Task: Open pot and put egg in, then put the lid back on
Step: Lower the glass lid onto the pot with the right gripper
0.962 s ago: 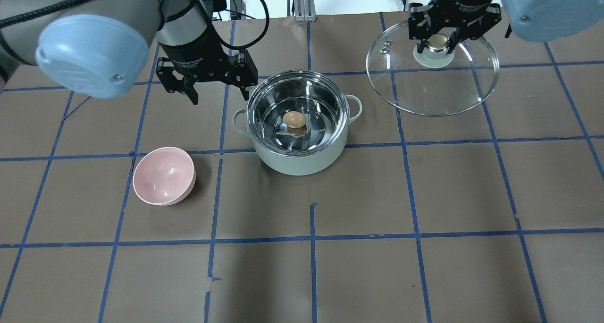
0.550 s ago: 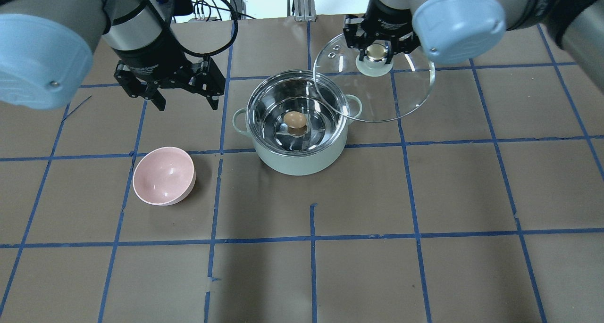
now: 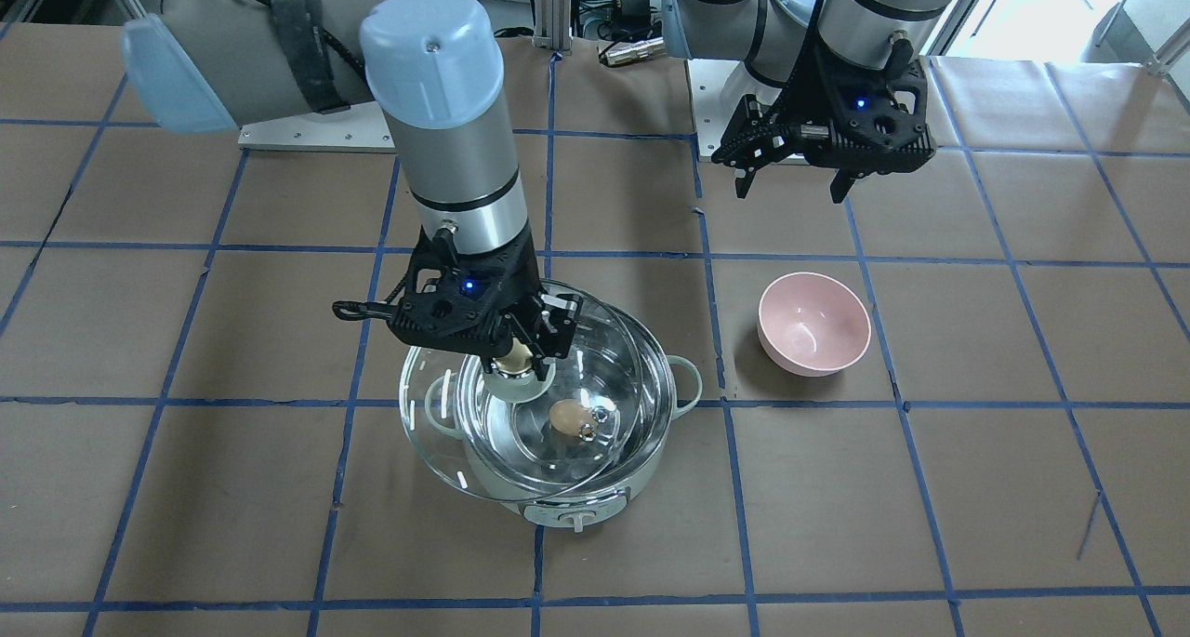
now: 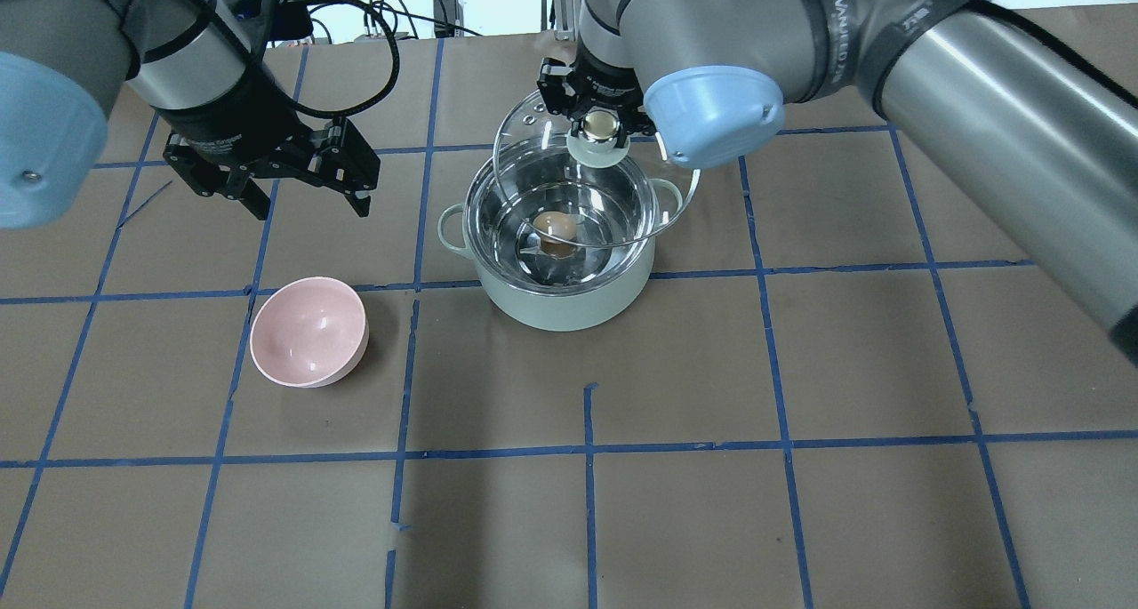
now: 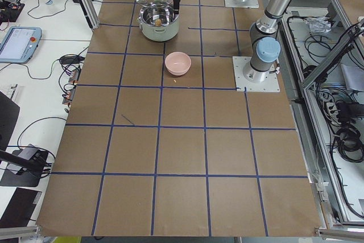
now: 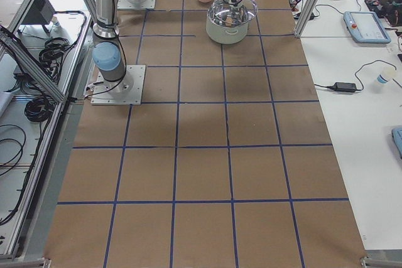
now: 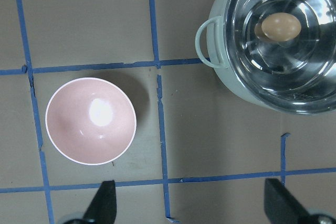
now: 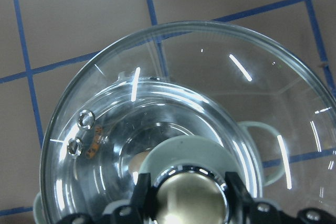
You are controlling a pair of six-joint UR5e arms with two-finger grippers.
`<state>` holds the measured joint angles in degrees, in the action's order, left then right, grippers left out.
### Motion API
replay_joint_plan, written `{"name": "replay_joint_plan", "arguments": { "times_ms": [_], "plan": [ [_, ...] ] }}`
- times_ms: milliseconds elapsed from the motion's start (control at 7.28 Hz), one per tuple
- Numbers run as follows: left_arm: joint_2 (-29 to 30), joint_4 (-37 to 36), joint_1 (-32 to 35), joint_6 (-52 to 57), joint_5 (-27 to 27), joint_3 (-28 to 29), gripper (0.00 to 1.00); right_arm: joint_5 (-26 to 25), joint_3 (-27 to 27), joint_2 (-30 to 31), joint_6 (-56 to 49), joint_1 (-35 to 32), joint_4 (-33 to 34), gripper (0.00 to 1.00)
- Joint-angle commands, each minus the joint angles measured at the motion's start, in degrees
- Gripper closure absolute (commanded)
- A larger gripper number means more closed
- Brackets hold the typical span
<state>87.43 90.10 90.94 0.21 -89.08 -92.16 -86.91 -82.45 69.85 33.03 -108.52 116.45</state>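
Observation:
The mint-green pot stands open at mid-table, also in the front view and the left wrist view. The brown egg lies on its steel bottom. My right gripper is shut on the knob of the glass lid. It holds the lid just above the pot, offset toward the far right rim. My left gripper is open and empty, to the left of the pot and above the table.
A pink bowl sits empty to the pot's front left, also in the left wrist view, but to its back right in the front view. Brown paper with a blue tape grid covers the table.
My right gripper has carried the lid left from the table's back right to over the pot. My left gripper has moved left, away from the pot, still open.

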Motion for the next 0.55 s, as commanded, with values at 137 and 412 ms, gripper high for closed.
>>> {"name": "replay_joint_plan", "arguments": {
  "times_ms": [137,412],
  "plan": [
    [-0.1,0.3,-0.1,-0.5,0.0,0.0,0.0,0.3,-0.1,-2.3,4.5,-2.8,1.1,0.58],
    [-0.3,0.5,-0.1,-0.4,0.0,-0.1,0.0,0.2,-0.1,-3.1,6.1,-3.9,1.1,0.58]
  ]
}}
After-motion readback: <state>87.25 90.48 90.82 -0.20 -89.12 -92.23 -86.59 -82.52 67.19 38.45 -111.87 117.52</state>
